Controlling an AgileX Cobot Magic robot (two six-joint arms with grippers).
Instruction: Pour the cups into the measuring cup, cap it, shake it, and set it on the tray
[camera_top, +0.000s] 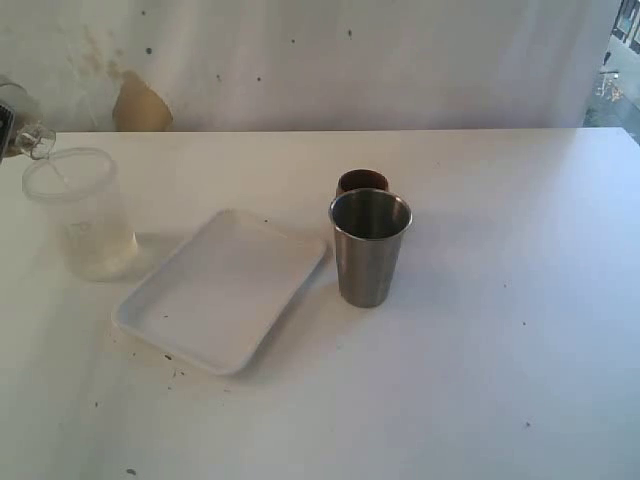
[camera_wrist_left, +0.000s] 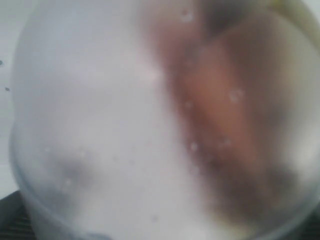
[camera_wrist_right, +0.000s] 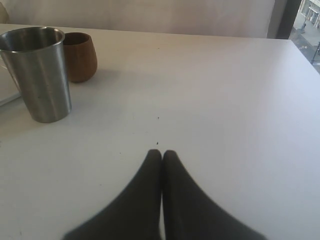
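A clear vessel hangs tilted at the far left edge, its mouth over a frosted cup (camera_top: 80, 215) that I take for the measuring cup. In the left wrist view it fills the picture as a blurred translucent body (camera_wrist_left: 115, 125). Only dark bits of my left gripper's fingers (camera_wrist_left: 10, 222) show at its sides, closed on it. The steel tumbler (camera_top: 369, 250) (camera_wrist_right: 40, 75) stands upright mid-table, with the brown wooden cup (camera_top: 362, 181) (camera_wrist_right: 80, 56) just behind it. The white tray (camera_top: 220, 290) lies left of them. My right gripper (camera_wrist_right: 162, 152) is shut and holds nothing, low over bare table, apart from the tumbler.
The frosted translucent cup stands upright at the tray's far left corner. A tan patch marks the wall behind the table. The white tabletop (camera_top: 500, 350) stretches bare to the right of the tumbler.
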